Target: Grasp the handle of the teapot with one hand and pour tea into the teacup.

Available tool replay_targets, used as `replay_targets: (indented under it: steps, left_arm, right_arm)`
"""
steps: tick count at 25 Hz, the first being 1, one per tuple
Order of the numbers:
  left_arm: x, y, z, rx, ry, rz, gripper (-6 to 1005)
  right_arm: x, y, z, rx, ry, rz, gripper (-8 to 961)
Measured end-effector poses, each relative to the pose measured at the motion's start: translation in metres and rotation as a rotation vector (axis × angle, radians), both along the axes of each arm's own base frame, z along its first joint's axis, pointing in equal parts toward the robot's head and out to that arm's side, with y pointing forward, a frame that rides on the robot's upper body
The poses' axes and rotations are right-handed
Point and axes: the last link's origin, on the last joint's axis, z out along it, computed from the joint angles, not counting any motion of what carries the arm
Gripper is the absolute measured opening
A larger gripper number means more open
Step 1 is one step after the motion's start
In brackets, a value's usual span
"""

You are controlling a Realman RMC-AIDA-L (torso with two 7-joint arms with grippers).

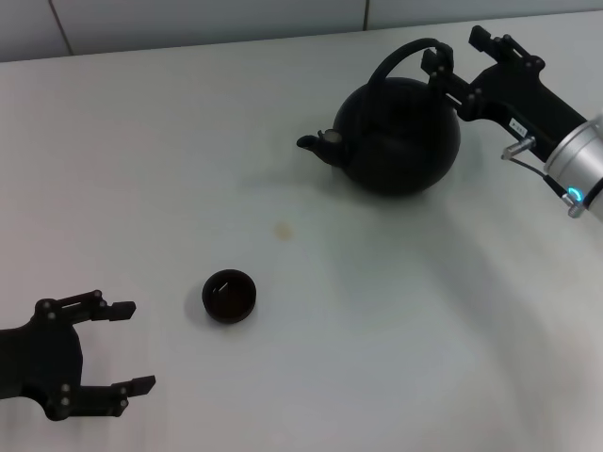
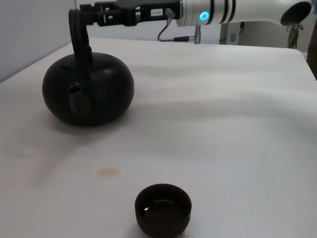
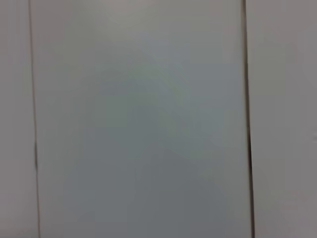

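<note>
Black and boxy, our right tool [image 1: 450, 64] sits at the top of the teapot's handle [image 1: 400, 58], at its rear end, away from the spout. In the head view one finger seems to overlap the rear end of the arch, but the other stands well clear of it, so they do not press on it. A high hold there would make sense: with the handle taken from above and behind, the pot can hang under the wrist and tip forward.

Below, the teapot [image 1: 400, 137] stands upright on the white worktop [image 1: 141, 169], its spout [image 1: 316, 144] turned toward our left. The teacup [image 1: 229, 295] stands well apart from it, nearer to us, and the left wrist view shows dark liquid in the cup. A pot standing level beside a filled cup fits a pour already made and the pot set down, or a cup that simply holds tea; we cannot say which.

Our left tool [image 1: 127, 347] hovers spread wide beside the cup, holding nothing.

A small brownish stain [image 1: 284, 228] lies between pot and cup.
</note>
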Motion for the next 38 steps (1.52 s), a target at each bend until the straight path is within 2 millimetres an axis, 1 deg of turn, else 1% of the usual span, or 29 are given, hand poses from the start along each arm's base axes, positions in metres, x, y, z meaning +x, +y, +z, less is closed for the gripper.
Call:
replay_targets:
  steps: [6, 10, 13, 15, 17, 19, 23, 26, 28, 32, 38]
  left_arm:
    - [0.002, 0.000, 0.000, -0.009, -0.007, -0.007, 863]
    - [0.005, 0.000, 0.000, -0.009, -0.019, -0.014, 863]
    - [0.009, 0.001, 0.001, -0.005, -0.038, -0.026, 863]
    - [0.017, 0.003, 0.005, 0.010, -0.084, -0.052, 863]
    - [0.024, 0.003, 0.007, 0.022, -0.127, -0.085, 863]
    - [0.030, 0.003, 0.009, 0.033, -0.168, -0.125, 863]
    - [0.039, -0.002, 0.012, 0.028, -0.235, -0.177, 863]
    - [0.044, -0.005, 0.014, 0.018, -0.274, -0.197, 863]
    - [0.046, -0.007, 0.017, 0.020, -0.301, -0.206, 863]
    - [0.048, -0.009, 0.020, 0.031, -0.333, -0.209, 863]
    - [0.047, -0.009, 0.023, 0.037, -0.355, -0.193, 863]
  right_arm:
    - [0.005, -0.014, 0.001, 0.037, -0.040, 0.040, 740]
    - [0.005, -0.028, 0.005, 0.067, -0.025, 0.092, 740]
    - [0.002, -0.037, 0.011, 0.097, -0.010, 0.143, 740]
    - [-0.004, -0.041, 0.013, 0.101, 0.002, 0.195, 741]
    - [-0.010, -0.045, 0.011, 0.083, 0.002, 0.245, 741]
    - [-0.016, -0.048, 0.005, 0.045, -0.015, 0.300, 741]
    - [-0.030, -0.056, -0.006, -0.092, -0.042, 0.421, 741]
    - [-0.037, -0.066, -0.009, -0.210, -0.058, 0.508, 741]
    - [-0.039, -0.073, -0.005, -0.282, -0.061, 0.551, 741]
    - [-0.038, -0.085, 0.010, -0.390, -0.051, 0.596, 741]
    - [-0.035, -0.093, 0.030, -0.520, -0.073, 0.619, 740]
